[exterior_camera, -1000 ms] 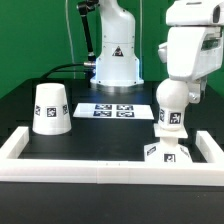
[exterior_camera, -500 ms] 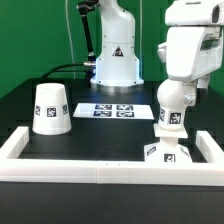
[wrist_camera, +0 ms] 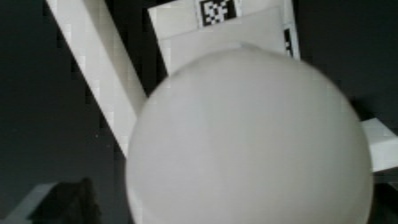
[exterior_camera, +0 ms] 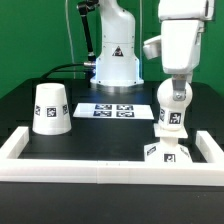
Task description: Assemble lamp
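Observation:
The round white bulb (exterior_camera: 172, 108) stands upright on the square base (exterior_camera: 163, 154) at the exterior view's right, inside the white frame. My gripper (exterior_camera: 176, 76) is around the bulb's upper part, jaws apart, holding nothing. In the wrist view the bulb (wrist_camera: 240, 140) fills most of the picture from straight above, with a dark finger (wrist_camera: 57, 198) showing at its side. The tapered shade (exterior_camera: 50, 108) stands mouth down on the table at the exterior view's left, far from the gripper.
The white rail-like frame (exterior_camera: 100, 170) runs along the front and both sides of the work area. The marker board (exterior_camera: 115, 110) lies flat in the middle, behind it the arm's white pedestal (exterior_camera: 115, 62). The square base also shows in the wrist view (wrist_camera: 222, 15).
My gripper has opened; the bulb's upper part is now between its fingers. The bulb, base and shade have not moved.

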Available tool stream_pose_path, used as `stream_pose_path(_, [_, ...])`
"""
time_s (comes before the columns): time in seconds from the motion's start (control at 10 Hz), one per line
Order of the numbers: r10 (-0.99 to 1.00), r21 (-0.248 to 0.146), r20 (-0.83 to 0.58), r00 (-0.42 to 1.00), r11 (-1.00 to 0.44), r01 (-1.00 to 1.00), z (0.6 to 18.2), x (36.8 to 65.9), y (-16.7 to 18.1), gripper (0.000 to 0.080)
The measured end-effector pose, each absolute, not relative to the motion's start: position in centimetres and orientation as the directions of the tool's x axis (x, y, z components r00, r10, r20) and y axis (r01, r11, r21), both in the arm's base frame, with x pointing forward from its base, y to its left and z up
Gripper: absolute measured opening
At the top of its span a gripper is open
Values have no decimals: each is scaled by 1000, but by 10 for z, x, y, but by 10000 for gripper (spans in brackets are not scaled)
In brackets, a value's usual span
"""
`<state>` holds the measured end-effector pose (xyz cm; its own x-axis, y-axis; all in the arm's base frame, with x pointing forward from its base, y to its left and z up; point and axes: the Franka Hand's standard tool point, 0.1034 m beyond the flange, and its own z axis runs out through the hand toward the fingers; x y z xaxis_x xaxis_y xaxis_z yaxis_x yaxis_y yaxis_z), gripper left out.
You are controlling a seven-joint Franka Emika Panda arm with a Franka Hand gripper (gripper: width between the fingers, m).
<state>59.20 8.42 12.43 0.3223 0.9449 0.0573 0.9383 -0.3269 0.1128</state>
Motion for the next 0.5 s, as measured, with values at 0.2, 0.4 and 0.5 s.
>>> stream_pose_path(0.2, [944,106,52,326,-329,938,121,589,73,698])
stream_pose_path(0.4, [943,96,49,329,-332,938,114,588,71,698])
stream_pose_path(0.5, [942,93,48,331,-334,938,112,587,71,698])
